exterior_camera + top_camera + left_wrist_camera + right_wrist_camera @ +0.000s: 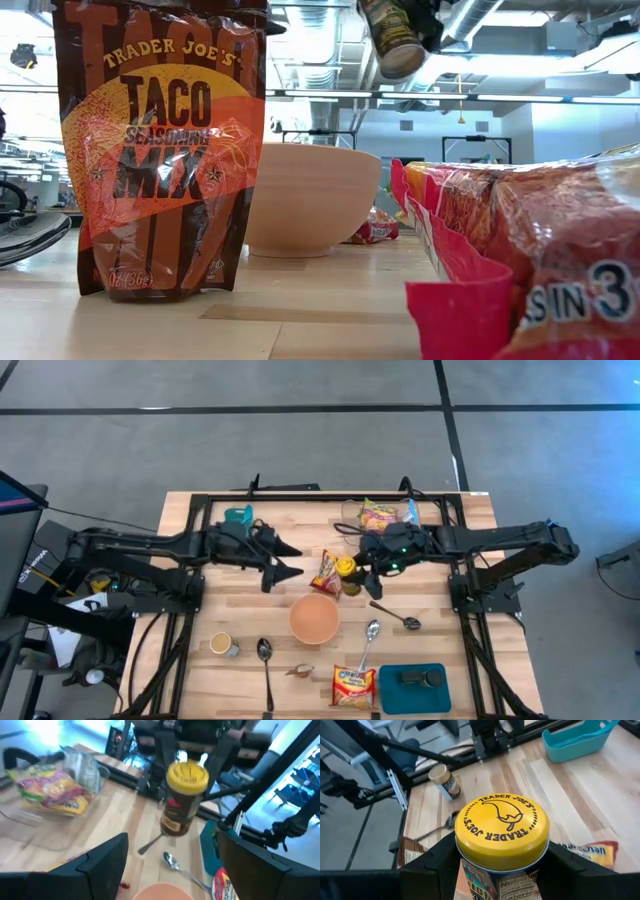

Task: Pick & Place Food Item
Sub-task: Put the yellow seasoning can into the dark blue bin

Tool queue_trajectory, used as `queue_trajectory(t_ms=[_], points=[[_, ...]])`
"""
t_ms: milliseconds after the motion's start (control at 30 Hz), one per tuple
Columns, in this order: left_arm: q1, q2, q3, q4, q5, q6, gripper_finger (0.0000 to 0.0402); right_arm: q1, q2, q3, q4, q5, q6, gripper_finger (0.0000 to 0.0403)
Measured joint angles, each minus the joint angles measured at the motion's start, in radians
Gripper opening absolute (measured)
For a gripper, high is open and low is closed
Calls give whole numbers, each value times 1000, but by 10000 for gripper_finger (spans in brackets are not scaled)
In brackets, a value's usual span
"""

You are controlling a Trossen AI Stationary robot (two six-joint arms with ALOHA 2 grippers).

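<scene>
We hold the yellow-lidded dark glass jar (502, 832) aloft in the right hand (352, 572), just beside the salmon ceramic bowl (314, 618).

Our fingers pinch smooth glass under the slick metal lid, so we judge it could slip or tip and fall onto the wooden counter (240, 615) or the crinkly taco seasoning pouch (326, 572). Our left hand (293, 559) moves open nearby.

The jar (502, 835) has a yellow lid printed "Trader Joe's" with a pepper emblem, dark contents and a brown label. It stands upright, clear of the tabletop (440, 590), clamped below the lid between the right gripper (352, 573) jaws. It hangs just beside the orange bowl (314, 619).
</scene>
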Motion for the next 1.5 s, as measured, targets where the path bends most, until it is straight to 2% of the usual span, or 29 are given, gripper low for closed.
queue_trajectory(t_ms=[367,900,1267,1500], points=[[65,-160,0,-100,0,24,300,55,3,0,2,27,1,197],[65,-353,0,-243,-26,53,300,102,4,0,3,28,3,194],[65,-456,0,-441,-155,52,298,106,4,0,5,27,4,194],[65,-498,0,-512,-224,59,265,108,4,0,5,26,4,196]])
